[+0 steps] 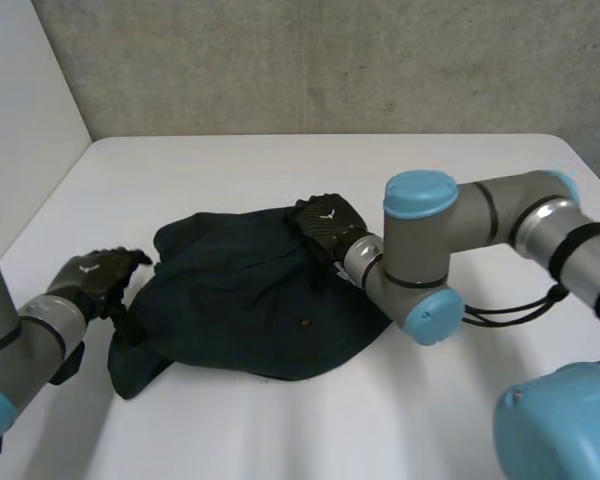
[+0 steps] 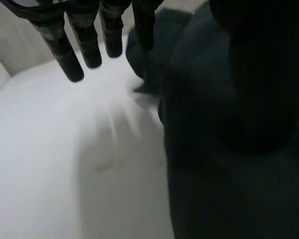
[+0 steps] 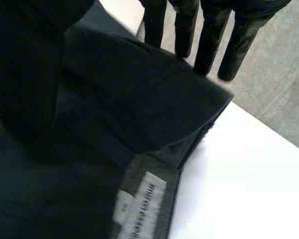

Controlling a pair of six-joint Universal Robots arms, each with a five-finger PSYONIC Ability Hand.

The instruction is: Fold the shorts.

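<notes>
**A:** While the shorts (image 1: pixel 250 300) lie bunched in the middle of the counter (image 1: pixel 400 165), which hand is closer to a usable edge?

**B:** Both are at the cloth. The left hand (image 1: pixel 98 278) sits at the heap's left edge. Its fingers (image 2: pixel 87 47) are straight and released, hanging over bare counter with the dark fabric just beside them on the thumb side. The right hand (image 1: pixel 325 225) lies on the far edge, toward the right. Its fingers (image 3: pixel 209 50) are straight too, grasping nothing that I can make out, and the tips reach a folded rim of the cloth.

**A:** Which way does the heap run?

**B:** Its long axis goes roughly side to side in front of the robot. A white label (image 3: pixel 139 204) shows beneath the right palm, so I judge the waistband is on that side.

**A:** Room to work?

**B:** Plenty. There is open counter beyond the heap, in front of it, and off to the right. The left is tighter, since a wall (image 1: pixel 20 130) borders the counter there. My guess is that the heap should be spread flat along that axis before any fold, each hand taking the edge nearest it.
</notes>
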